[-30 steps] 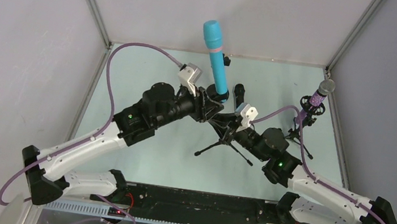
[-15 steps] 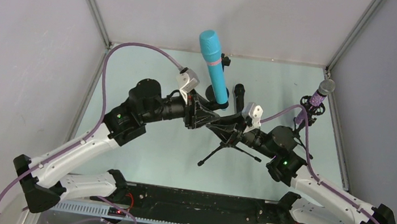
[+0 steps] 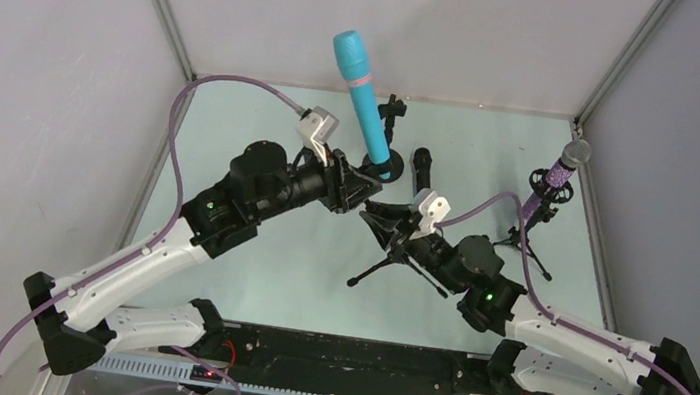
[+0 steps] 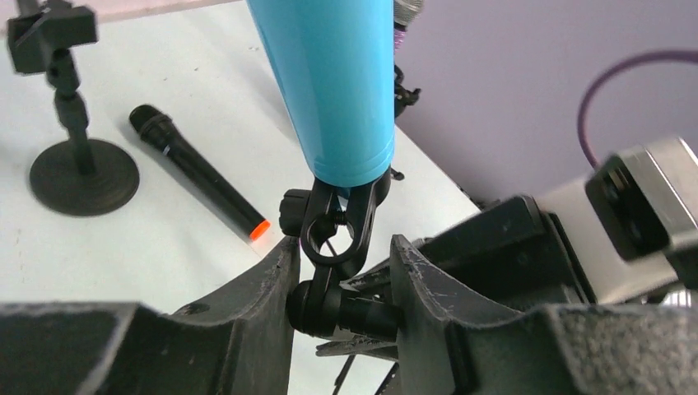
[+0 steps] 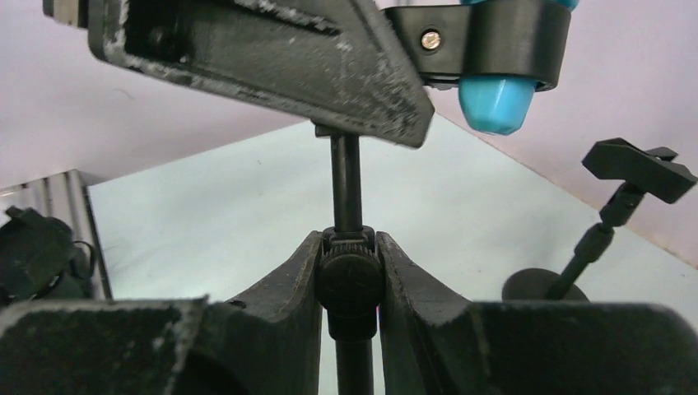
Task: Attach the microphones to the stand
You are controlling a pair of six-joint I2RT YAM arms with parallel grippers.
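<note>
left arm (image 3: 169,246) and right arm (image 3: 561,334) stretched inward over table (image 3: 249,246), left fingers (image 4: 255,288) clamped on black clip joint (image 4: 333,234) holding cyan stick microphone (image 4: 329,82), right fingers (image 5: 280,288) clamped on pole of black tripod stand (image 5: 346,181)

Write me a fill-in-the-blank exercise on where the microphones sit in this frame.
1. The microphone clipped in the tripod stand that the left gripper and right gripper both grip is the ___ one.
2. The black microphone lies on the table and has an ___ end.
3. The purple microphone stands clipped at the table's ___ side.
4. The round-base stand holds ___ microphone.
Missing words: cyan; orange; right; no.
</note>
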